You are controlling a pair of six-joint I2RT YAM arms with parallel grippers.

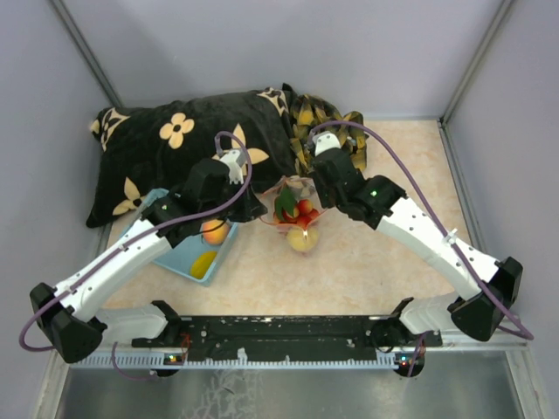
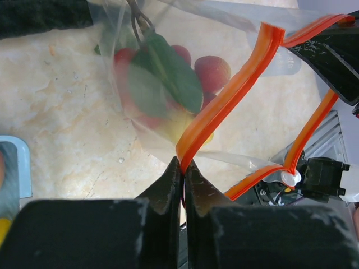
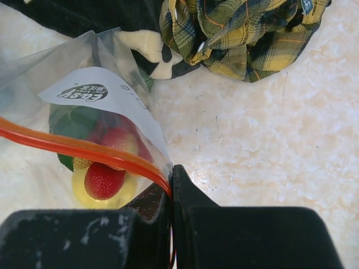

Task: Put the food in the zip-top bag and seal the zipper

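Clear plastic of the zip-top bag [image 1: 295,190] sags at the middle of the bench [image 1: 367,271], with food [image 1: 304,209] bunched inside it: red berries, green leaves and a yellow fruit. At the bag's 9 o'clock end the left gripper [image 2: 183,165] pinches the red-orange zipper [image 2: 235,95] tight, and the right gripper [image 3: 171,175] is clamped on its 3 o'clock end, the two strips gaping apart between them. A light-blue basket [image 1: 179,259] at 9 o'clock of the bag holds an orange fruit [image 1: 214,231] and a yellow piece [image 1: 203,264], with a black flowered pillow [image 1: 175,148] at 11 o'clock and a plaid cloth [image 1: 327,113] at 12.
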